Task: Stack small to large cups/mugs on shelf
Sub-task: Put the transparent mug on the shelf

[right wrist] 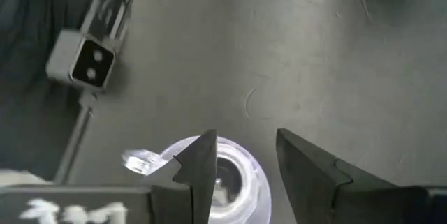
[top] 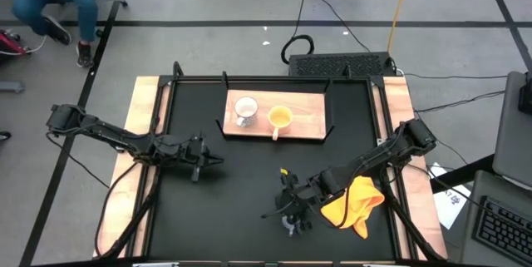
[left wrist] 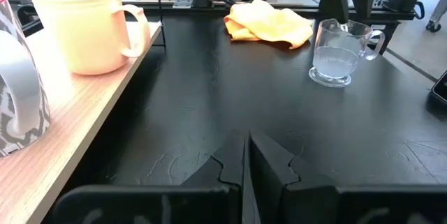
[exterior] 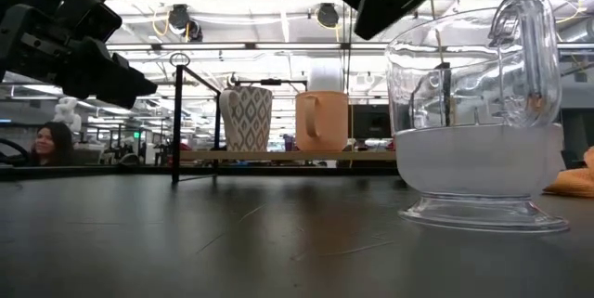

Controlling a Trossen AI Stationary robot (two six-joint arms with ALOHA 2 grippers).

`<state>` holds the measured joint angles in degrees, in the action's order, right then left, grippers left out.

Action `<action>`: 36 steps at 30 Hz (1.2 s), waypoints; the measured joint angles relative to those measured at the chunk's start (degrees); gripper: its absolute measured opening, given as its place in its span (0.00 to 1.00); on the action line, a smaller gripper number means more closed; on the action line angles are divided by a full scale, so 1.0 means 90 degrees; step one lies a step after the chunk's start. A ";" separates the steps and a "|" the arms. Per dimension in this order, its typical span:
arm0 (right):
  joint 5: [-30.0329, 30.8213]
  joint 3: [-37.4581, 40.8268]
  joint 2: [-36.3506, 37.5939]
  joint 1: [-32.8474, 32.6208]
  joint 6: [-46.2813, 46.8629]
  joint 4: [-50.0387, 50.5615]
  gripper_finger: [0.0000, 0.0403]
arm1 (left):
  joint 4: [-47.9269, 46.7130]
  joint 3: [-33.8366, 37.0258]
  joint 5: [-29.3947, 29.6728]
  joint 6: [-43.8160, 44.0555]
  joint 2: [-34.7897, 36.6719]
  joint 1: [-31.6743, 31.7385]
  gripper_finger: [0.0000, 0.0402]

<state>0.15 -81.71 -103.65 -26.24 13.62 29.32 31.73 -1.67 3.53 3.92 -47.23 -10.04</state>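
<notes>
The clear glass cup (exterior: 478, 122) stands upright on its base on the black tabletop, near the near edge, next to the orange cloth. My right gripper (right wrist: 246, 137) is open and hangs just above the cup (right wrist: 227, 178), fingers pointing down over its rim; the cup's handle (right wrist: 140, 160) sticks out to one side. The white patterned mug (top: 245, 111) and the orange-yellow mug (top: 279, 117) stand upright side by side on the light-wood shelf (top: 307, 124). My left gripper (top: 214, 161) is shut, low over the table's left half, pointing toward the glass cup (left wrist: 340, 53).
The orange-yellow cloth (top: 353, 203) lies crumpled on the table right of the glass cup, under my right arm. The shelf's black brackets (exterior: 176, 117) stand at its ends. Bare tabletop (top: 249, 175) lies between the shelf and the cup. A person (exterior: 51, 142) sits in the room beyond.
</notes>
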 joint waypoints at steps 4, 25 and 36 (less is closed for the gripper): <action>-0.0036 0.0000 0.0016 0.0000 0.0865 0.0258 0.35 | -0.0019 0.0000 0.0001 -0.0034 -0.0001 -0.0001 0.06; -0.0220 0.0309 -0.0037 0.0007 0.2639 0.0974 0.35 | -0.0024 0.0000 0.0000 -0.0042 -0.0001 -0.0001 0.06; -0.0215 0.0486 -0.0037 0.0130 0.2582 0.0902 0.33 | -0.0022 0.0000 0.0000 -0.0017 0.0000 -0.0002 0.06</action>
<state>-1.78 -77.34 -103.98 -25.07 36.86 37.44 31.53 -1.67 3.53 3.77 -47.23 -10.07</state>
